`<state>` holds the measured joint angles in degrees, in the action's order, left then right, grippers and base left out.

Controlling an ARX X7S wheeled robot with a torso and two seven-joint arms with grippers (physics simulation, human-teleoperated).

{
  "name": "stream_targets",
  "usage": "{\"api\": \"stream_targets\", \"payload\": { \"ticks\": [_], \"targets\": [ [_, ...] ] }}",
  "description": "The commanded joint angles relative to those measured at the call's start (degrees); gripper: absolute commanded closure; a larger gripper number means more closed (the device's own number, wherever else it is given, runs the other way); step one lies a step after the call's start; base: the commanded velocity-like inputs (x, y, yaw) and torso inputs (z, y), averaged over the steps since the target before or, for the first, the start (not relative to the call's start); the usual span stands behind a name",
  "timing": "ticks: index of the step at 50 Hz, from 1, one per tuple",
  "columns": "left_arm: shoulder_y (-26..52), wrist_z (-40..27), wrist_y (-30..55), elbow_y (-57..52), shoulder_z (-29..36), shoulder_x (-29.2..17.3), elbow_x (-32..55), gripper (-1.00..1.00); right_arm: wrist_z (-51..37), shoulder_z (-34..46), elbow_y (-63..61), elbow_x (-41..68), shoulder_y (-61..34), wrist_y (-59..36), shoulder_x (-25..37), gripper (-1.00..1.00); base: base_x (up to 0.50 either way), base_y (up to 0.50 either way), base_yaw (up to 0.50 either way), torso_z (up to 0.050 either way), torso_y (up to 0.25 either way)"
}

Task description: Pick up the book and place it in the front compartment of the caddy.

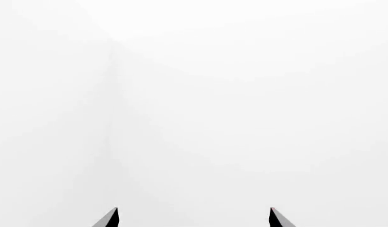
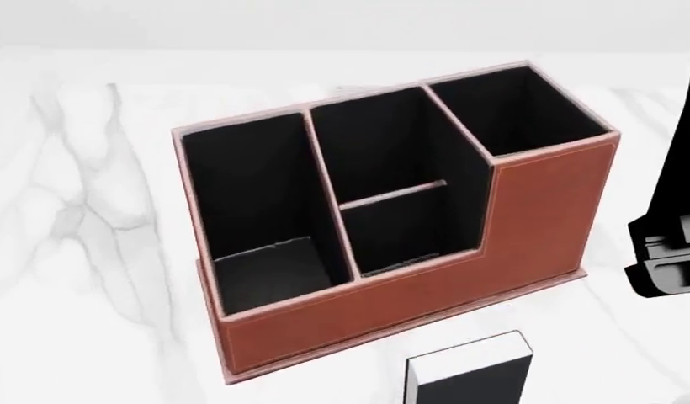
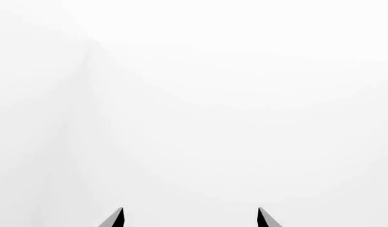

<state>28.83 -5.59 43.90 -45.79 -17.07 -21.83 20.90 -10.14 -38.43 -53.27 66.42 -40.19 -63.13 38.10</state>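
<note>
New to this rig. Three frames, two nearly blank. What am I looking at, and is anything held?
It is a simulated two-armed wheeled robot. The head view looks down on a white marble table holding a reddish-brown caddy with black-lined compartments, and a black book standing upright in front of it. The dark shape at that view's right edge is part of the right arm. The blank pictures come from wrist cameras: each shows only two fingertips spread apart, the left hand and the right hand, facing white background. Nothing is held.

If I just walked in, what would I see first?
A big reddish-brown caddy with black cells sits in the middle of the white marble table. In front of it, at the head view's bottom edge, stands a small black book. Both wrist views show only fingertips spread apart against blank white.
</note>
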Motion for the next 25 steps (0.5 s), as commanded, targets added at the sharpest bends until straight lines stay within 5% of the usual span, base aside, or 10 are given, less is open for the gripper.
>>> {"api": "stream_targets", "payload": {
  "ticks": [1, 25],
  "targets": [
    [-0.3, 1.1, 0.0, 0.1, -1.0, 0.7, -0.5, -1.00, 1.2, -1.1, 0.1, -0.7, 0.7, 0.9, -0.8, -1.00, 0.50, 0.00, 0.00, 0.000, 0.000],
    [-0.3, 0.6, 0.0, 0.1, -1.3, 0.1, 0.1, -1.00, 0.8, -0.2, 0.3, -0.9, 1.2, 1.9, -0.3, -1.00, 0.50, 0.00, 0.00, 0.000, 0.001]
  ]
}}
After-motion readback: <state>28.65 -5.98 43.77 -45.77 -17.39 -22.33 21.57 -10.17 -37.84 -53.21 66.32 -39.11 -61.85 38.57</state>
